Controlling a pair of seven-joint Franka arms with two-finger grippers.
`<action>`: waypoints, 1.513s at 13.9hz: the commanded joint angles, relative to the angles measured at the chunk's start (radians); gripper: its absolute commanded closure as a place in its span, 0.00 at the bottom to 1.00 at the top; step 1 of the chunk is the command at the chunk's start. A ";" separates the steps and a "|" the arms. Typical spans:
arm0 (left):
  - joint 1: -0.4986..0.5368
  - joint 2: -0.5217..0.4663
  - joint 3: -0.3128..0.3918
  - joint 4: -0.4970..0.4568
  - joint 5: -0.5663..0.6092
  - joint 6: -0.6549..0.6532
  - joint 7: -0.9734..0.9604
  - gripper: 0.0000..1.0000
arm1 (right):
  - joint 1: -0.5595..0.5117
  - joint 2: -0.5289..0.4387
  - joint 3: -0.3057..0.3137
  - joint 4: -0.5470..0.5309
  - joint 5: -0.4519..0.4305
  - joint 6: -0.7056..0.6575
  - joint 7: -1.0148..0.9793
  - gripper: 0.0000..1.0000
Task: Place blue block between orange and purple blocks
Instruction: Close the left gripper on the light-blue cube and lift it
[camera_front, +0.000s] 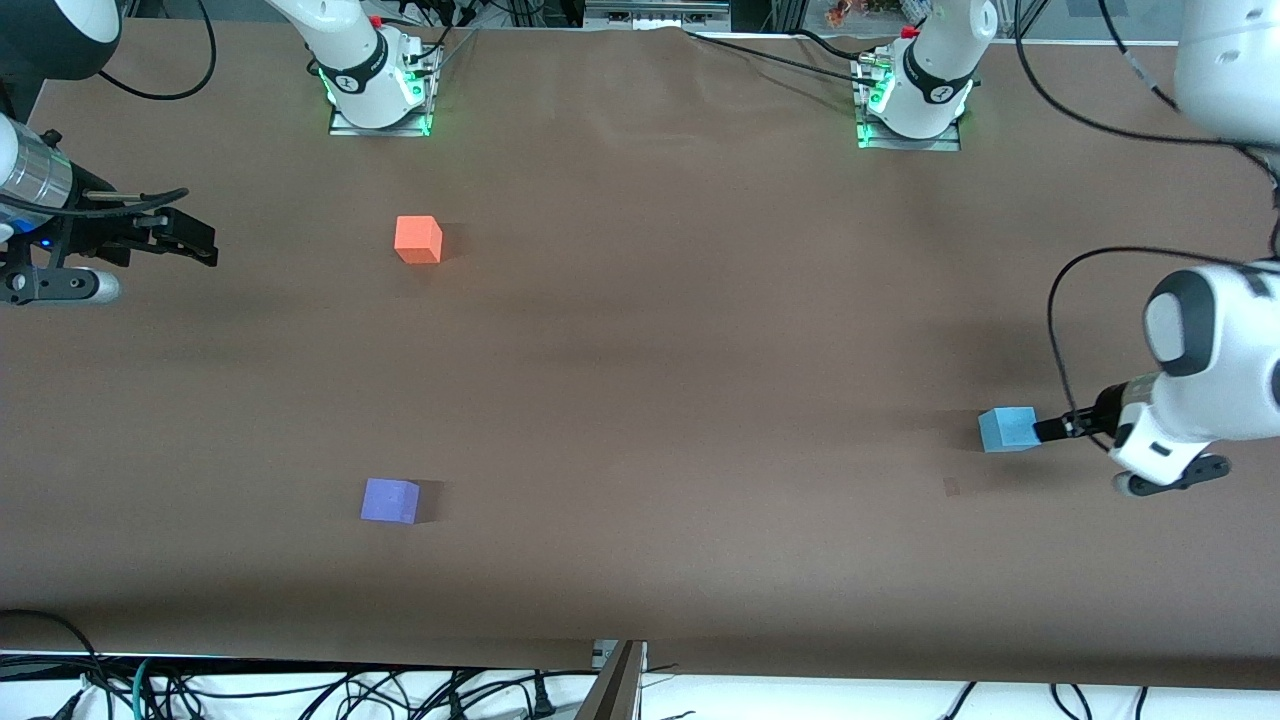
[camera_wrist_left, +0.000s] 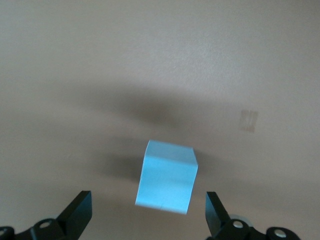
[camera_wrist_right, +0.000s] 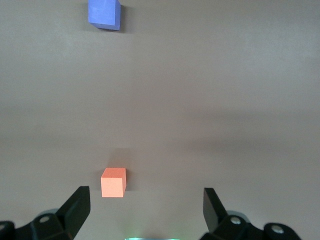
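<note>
Jaws of your left gripper (camera_wrist_left: 148, 212) stand wide apart w/ the blue block (camera_wrist_left: 166, 176) framed between them but not touching either finger; nothing's clamped yet. That block (camera_front: 1008, 429) sits on the brown surface (camera_front: 680, 350) toward the left arm's end, well apart from the other two. Expect it to be light, prob. foam or similar: matte faces, crisp edges, a plain cube, so not slippery & not fragile, maybe a bit squashy. You'd best take it on two opposite flat faces, mid-height, squared up to avoid corner pinches. Orange block (camera_front: 418, 240) & purple block (camera_front: 390, 500) are same-size matte cubes toward the right arm's end, orange farther from front cam. Right gripper (camera_wrist_right: 143, 210) waits over that end near the orange block, jaws apart, empty.
</note>
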 joint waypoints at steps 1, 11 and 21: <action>0.013 0.017 -0.010 -0.061 0.018 0.118 0.023 0.00 | -0.008 -0.008 0.003 0.006 0.016 0.000 -0.009 0.00; 0.014 0.071 -0.013 -0.069 -0.035 0.123 0.103 0.00 | -0.008 -0.008 0.003 0.006 0.016 0.000 -0.009 0.00; -0.016 0.074 -0.014 -0.096 -0.033 0.106 0.132 0.20 | -0.007 -0.008 0.003 0.008 0.016 0.000 -0.009 0.00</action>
